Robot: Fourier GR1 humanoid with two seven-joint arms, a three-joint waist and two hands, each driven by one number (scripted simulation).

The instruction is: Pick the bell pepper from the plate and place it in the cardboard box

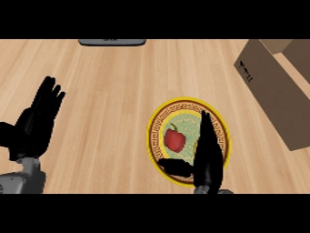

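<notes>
Pepper [175, 139], red with a small green stem at its top, is seen lying on the plate [158, 119], a little to the left of the plate's middle. The plate is round with a yellow rim and a dark patterned band inside it, and it is set on the wooden counter [117, 82] in the lower middle of the head view.

The right hand [206, 150] is held over the right part of the plate, edge-on, with its fingers stretched straight toward the far rim. Its thumb [174, 166] is spread out to the left, below the pepper. The pepper is flanked by the fingers on its right and the thumb beneath it, but nothing is curled round it, and whether it is touched by the hand cannot be told.

The cardboard box [278, 98] is placed at the right of the view, well apart from the plate, with its open top turned up and its brown side wall facing the plate.

The left hand [36, 120] is shown at the left edge, open with fingers straight and pointing away, resting above the counter and holding nothing.

A dark grey object [112, 42] is cut off by the top edge of the view.
</notes>
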